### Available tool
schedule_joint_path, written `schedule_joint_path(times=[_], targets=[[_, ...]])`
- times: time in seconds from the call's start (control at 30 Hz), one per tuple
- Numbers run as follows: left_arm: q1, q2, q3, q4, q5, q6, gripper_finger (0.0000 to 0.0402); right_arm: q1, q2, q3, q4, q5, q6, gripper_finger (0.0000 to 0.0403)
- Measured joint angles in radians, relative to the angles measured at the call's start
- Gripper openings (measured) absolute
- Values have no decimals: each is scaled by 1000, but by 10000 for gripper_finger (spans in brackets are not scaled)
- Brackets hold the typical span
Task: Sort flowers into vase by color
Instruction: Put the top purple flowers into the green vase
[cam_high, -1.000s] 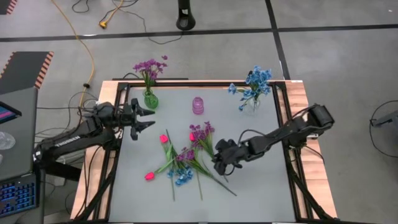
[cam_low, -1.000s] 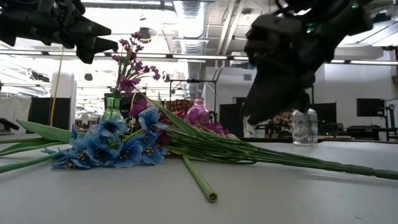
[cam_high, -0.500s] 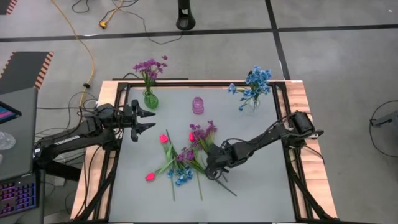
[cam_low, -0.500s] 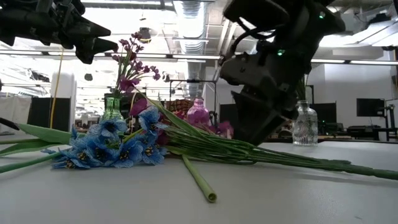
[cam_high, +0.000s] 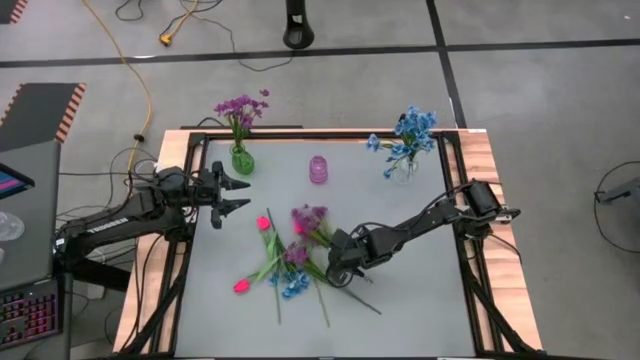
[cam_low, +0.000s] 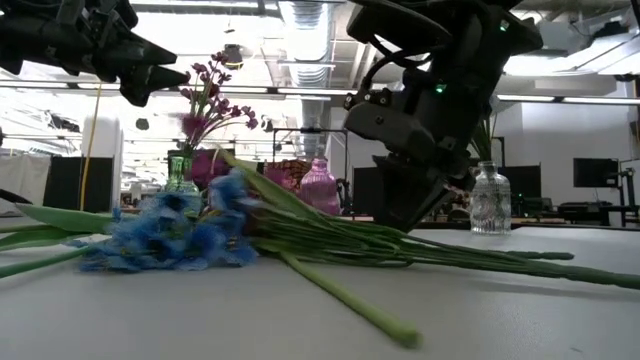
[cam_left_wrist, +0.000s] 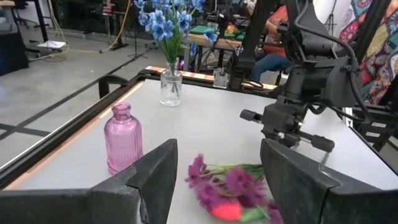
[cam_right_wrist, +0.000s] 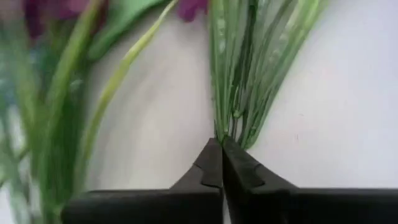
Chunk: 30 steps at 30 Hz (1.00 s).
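Loose flowers lie in a heap mid-table: a purple sprig (cam_high: 308, 215), another purple one (cam_high: 297, 253), blue blooms (cam_high: 293, 287) and pink buds (cam_high: 264, 223) (cam_high: 241, 285). My right gripper (cam_high: 340, 271) points steeply down into the green stems at the heap's right side and is shut on the purple sprig's stem. My left gripper (cam_high: 237, 194) hangs open above the table's left part, touching nothing. At the back stand a green vase with purple flowers (cam_high: 242, 158), a pink vase (cam_high: 318, 169) and a clear vase with blue flowers (cam_high: 405, 165). My right gripper pinches a thin bunch of green stem and leaves (cam_right_wrist: 231, 127) of the purple sprig at its fingertips (cam_right_wrist: 211, 163), well below the bloom. The fingers come slanting down from the table's right side. The sprig lies on the table among the other stems (cam_low: 330, 240).
The table's dark frame (cam_high: 455, 200) runs along its edges. Bare grey tabletop (cam_high: 410, 300) lies to the near right of the heap. In the left wrist view the pink vase (cam_left_wrist: 122, 137) and the clear vase (cam_left_wrist: 170, 87) stand ahead, the right arm (cam_left_wrist: 305, 93) to the right of them.
My right gripper has gone down and toward the table's left onto the stems, tipped steeper and shut on them. The purple sprig has slid a little to the left, the heap has been stirred, and a loose stem at the front has swung round.
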Motion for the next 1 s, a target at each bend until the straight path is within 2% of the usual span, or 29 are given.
schedule_joint_path(times=[0.27,0.57,1.0], targets=[[0,0,0,-11,0,-1,217,-6,0,-2,0,-3,40,34],[0,0,0,-10,0,-4,217,-10,-36,-6,-20,-18,36,17],[0,0,0,-8,0,-3,217,-26,-249,-6,-153,19,31,17]])
